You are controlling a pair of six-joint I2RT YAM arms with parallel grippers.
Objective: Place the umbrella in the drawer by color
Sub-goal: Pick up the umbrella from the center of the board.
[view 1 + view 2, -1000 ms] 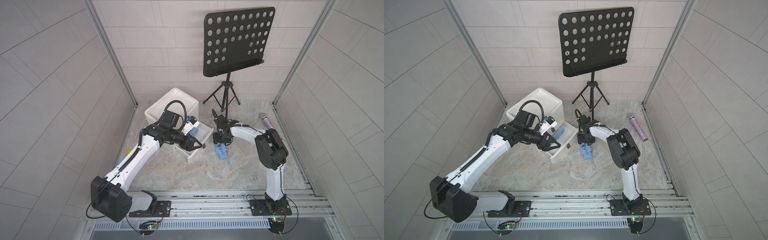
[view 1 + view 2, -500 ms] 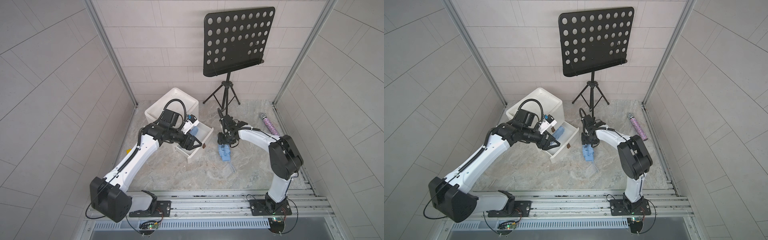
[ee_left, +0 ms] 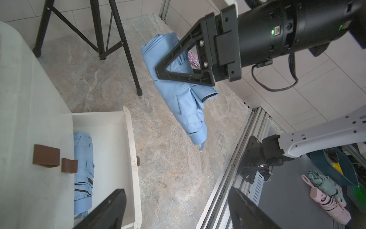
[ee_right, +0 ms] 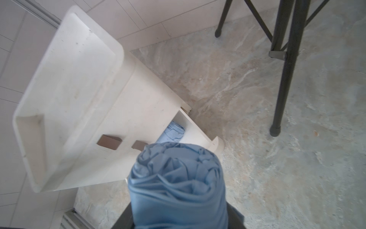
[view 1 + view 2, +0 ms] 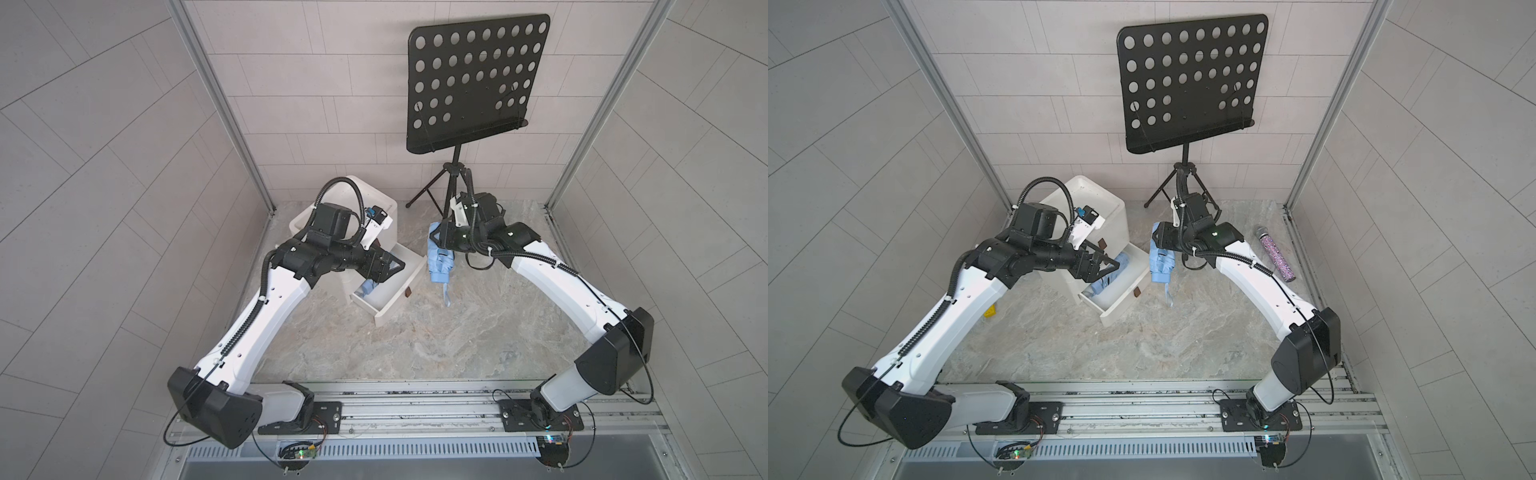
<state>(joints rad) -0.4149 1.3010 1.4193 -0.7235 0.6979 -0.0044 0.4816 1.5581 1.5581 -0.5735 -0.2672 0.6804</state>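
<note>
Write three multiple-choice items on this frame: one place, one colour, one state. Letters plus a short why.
1. Where does the loose umbrella lie?
A) on the floor
B) in the open drawer
C) on top of the cabinet

2. What colour is the held umbrella in the right gripper?
A) pink
B) yellow
C) light blue

3. How do the jaws of the left gripper stand?
A) open, empty
B) shut on an umbrella
C) shut on a drawer handle

Key:
1 B: it lies inside the pulled-out drawer.
2 C: light blue fabric shows between the jaws.
3 A: the left wrist view shows them wide apart with nothing held.
</note>
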